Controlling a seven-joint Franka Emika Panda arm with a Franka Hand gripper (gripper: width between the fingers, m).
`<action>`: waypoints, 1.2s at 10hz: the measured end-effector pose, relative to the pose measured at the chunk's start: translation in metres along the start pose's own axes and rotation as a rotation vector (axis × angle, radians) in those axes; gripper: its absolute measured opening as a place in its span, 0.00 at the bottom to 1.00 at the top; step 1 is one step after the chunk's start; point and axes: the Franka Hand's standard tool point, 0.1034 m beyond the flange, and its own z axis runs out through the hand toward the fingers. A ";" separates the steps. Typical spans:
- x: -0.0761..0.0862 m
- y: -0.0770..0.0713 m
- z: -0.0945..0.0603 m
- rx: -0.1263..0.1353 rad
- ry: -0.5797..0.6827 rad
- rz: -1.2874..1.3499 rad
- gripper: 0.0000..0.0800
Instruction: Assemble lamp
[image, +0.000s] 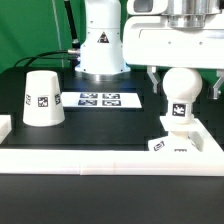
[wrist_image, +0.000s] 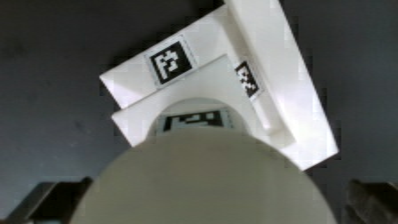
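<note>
My claw (image: 182, 90) is spread either side of the bulb (image: 180, 82), pinching nothing. Closing off-centre could tilt its stem in the base (image: 200, 142).

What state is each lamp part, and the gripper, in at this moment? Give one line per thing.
Base: flat on the table, with the bulb standing on it.
Bulb: upright on the base; how firmly it is seated cannot be told.
Shade: wide end down, standing apart, not yet fitted.
Gripper: open, one finger on each side of the bulb.
</note>
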 end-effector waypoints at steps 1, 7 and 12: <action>0.000 0.000 0.000 0.000 0.000 -0.106 0.87; 0.001 0.001 0.000 -0.001 0.000 -0.539 0.87; 0.002 0.003 0.000 -0.013 0.001 -0.893 0.87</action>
